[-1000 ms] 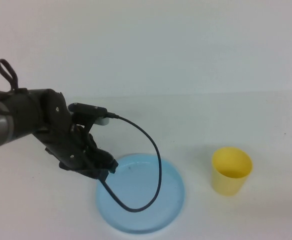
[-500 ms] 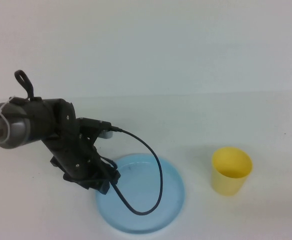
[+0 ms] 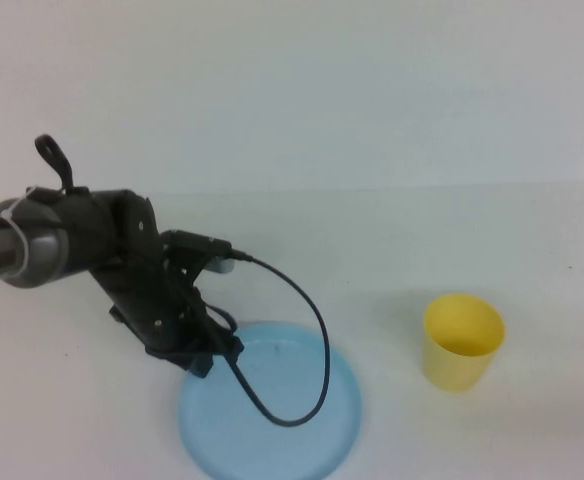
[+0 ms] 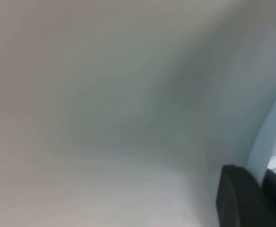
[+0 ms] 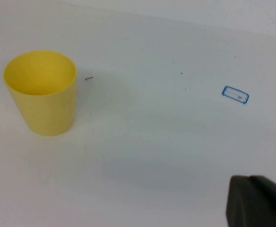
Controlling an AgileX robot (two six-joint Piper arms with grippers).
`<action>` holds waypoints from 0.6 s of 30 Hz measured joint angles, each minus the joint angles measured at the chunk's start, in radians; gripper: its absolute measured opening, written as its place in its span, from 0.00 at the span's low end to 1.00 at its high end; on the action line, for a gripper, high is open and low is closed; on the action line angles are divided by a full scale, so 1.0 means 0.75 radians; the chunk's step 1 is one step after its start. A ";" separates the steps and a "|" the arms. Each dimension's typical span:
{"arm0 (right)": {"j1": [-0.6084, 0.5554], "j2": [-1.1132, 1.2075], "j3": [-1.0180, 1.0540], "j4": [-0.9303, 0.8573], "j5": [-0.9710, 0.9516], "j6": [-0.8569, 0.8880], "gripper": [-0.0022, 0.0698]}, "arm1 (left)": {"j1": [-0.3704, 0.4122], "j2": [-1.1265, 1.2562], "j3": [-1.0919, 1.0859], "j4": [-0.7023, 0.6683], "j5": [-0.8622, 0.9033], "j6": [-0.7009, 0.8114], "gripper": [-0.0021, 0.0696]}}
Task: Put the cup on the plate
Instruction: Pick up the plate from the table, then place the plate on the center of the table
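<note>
White table (image 3: 392,130), left end effector (image 3: 200,352) at plate (image 3: 292,440) rim, grip unclear, cup (image 3: 462,340) upright apart, right end effector (image 5: 256,203) unclear.

a plain white tabletop (image 3: 442,250) is filling the lower half of the high view, meeting a pale, unmarked white wall (image 3: 302,90) along a faint horizontal seam running just above mid-frame. soft, even light is falling across both surfaces, casting only weak shadows. a tiny dark speck (image 3: 570,267) is lying at the right edge of the frame. in the right wrist view, a small blue-outlined rectangle (image 5: 235,94) is showing at the right of the frame, with a short dark fleck (image 5: 89,78) lying left of centre.
</note>
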 joint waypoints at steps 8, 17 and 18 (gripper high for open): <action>0.000 0.000 0.000 -0.002 0.003 0.000 0.03 | 0.000 0.000 -0.252 -0.115 0.226 0.095 0.03; 0.000 0.000 0.000 -0.005 0.010 0.000 0.03 | -0.003 0.002 -0.294 -0.158 0.248 0.099 0.03; 0.000 0.000 0.000 -0.005 0.010 0.000 0.03 | -0.003 0.002 -0.294 -0.158 0.248 0.099 0.03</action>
